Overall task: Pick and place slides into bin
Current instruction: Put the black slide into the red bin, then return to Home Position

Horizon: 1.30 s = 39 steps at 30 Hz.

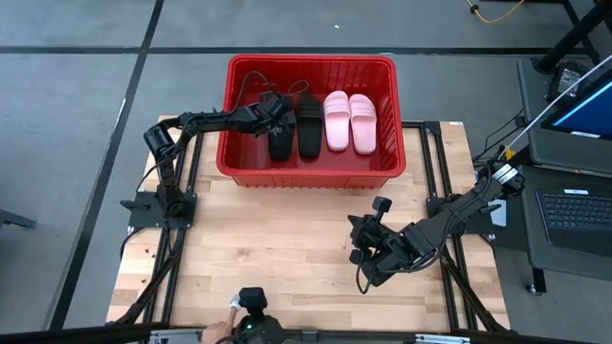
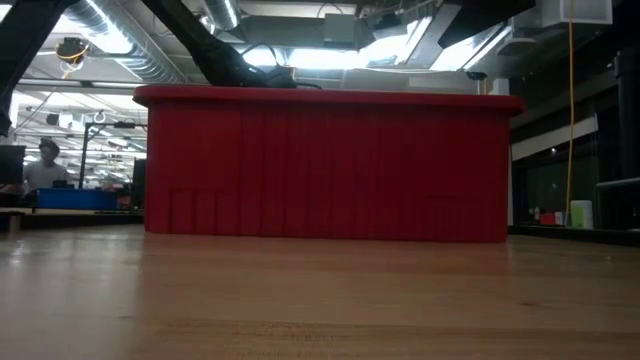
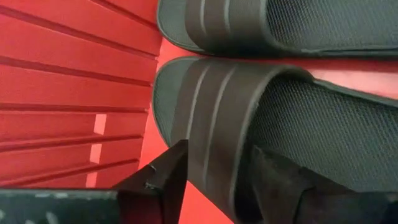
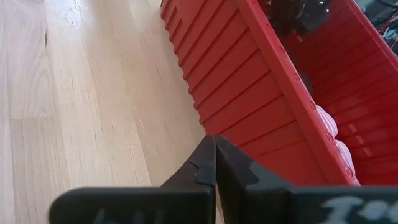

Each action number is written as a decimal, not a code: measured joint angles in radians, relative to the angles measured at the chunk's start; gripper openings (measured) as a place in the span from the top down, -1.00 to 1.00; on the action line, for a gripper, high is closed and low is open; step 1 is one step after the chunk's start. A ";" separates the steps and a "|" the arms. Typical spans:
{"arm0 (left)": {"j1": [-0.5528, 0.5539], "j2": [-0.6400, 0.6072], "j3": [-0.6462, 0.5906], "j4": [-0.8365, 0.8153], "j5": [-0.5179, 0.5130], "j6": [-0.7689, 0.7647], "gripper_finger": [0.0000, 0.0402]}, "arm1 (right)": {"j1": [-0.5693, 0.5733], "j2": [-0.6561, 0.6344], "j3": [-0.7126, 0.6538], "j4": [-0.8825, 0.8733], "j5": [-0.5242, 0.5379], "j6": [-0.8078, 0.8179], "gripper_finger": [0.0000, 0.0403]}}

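High view is showing all four slides lying side by side inside the bin: two black slides toward the left arm's side, two pink slides beside them, toes all pointing one way so the row is fitting across the basket floor. The left gripper is reaching over the bin's wall and sitting on the outermost black slide. In the left wrist view its fingers are straddling the ribbed strap, one on each side, and opening; that strap is the easiest part to clamp. Judging by the full row, the slide is being set down and the task is nearing its end. The right gripper is waiting well above the desk in front of the bin, its fingers pressed together and holding nothing.
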State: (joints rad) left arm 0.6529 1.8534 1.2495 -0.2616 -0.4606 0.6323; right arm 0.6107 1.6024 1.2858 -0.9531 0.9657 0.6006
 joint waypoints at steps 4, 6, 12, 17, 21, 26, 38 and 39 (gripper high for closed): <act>0.000 0.000 0.000 -0.027 0.000 0.000 0.17 | 0.000 0.000 0.000 0.000 0.000 0.000 0.97; 0.000 0.000 0.000 -0.042 0.000 0.001 0.16 | 0.000 0.000 0.000 0.000 0.000 0.000 0.97; -0.017 -0.007 0.000 -0.092 0.008 0.033 0.16 | 0.000 0.000 0.000 0.000 0.000 0.005 0.97; -0.035 -0.037 0.000 -0.109 0.008 0.036 0.16 | 0.000 0.000 0.000 0.001 0.000 0.005 0.97; -0.044 -0.076 0.000 -0.110 0.004 0.036 0.16 | 0.000 0.000 0.000 0.003 0.000 0.009 0.97; -0.051 -0.133 0.000 -0.179 0.000 0.009 0.16 | 0.000 0.000 0.000 0.002 0.000 0.020 0.97; -0.120 -0.321 0.000 -0.334 -0.026 -0.134 0.16 | 0.000 0.000 0.000 0.001 0.000 0.020 0.97; -0.130 -0.340 0.000 -0.333 -0.026 -0.148 0.16 | 0.000 0.000 0.000 0.001 0.001 0.020 0.97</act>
State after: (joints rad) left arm 0.5230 1.5133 1.2495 -0.5951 -0.4863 0.4841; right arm 0.6108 1.6024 1.2858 -0.9516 0.9664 0.6205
